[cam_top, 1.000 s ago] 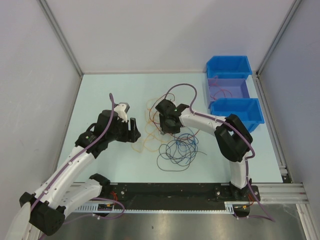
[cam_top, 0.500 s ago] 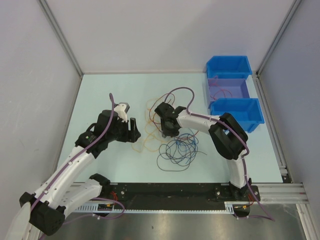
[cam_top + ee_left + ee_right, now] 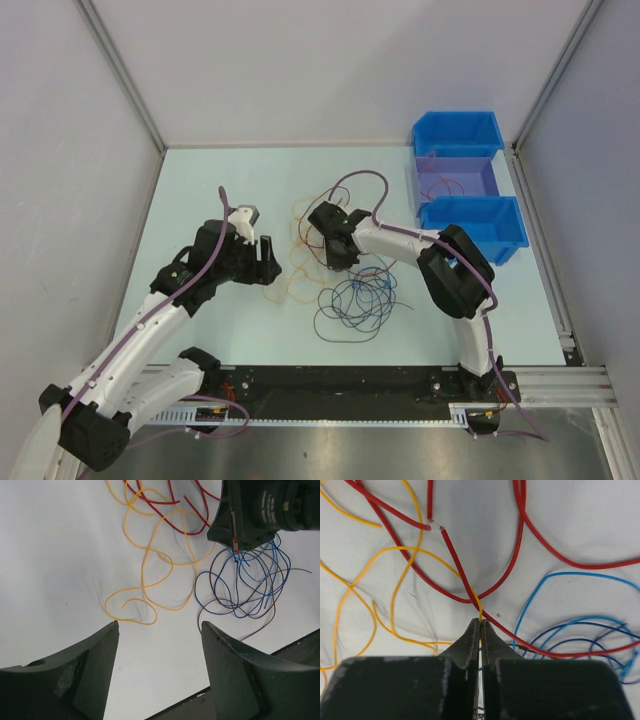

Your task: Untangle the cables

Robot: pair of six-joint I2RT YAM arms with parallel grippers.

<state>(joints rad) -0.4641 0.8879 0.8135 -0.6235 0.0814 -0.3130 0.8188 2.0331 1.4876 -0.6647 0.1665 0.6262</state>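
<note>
The cables lie tangled mid-table: an orange cable (image 3: 297, 262) (image 3: 145, 575) (image 3: 395, 587), a red cable (image 3: 312, 197) (image 3: 165, 517) (image 3: 520, 535), and a coil of blue and dark cables (image 3: 358, 300) (image 3: 250, 590). My right gripper (image 3: 335, 262) (image 3: 481, 621) is down at the tangle, shut on the orange cable where it crosses over the red one. A light blue cable (image 3: 560, 575) curls just to its right. Left of the tangle my left gripper (image 3: 268, 262) (image 3: 160, 623) hovers open with bare table between its fingers, and the orange loop's end lies just beyond its fingertips.
Two blue bins (image 3: 457, 133) (image 3: 473, 228) and a purple tray (image 3: 458, 178) stand at the back right; the tray holds a thin wire. A thick purple hose (image 3: 365, 178) arches over the right arm. Grey walls close the table's left, back and right.
The right gripper has slid slightly left into the tangle and closed its fingers on the orange cable. The left arm has not moved.
</note>
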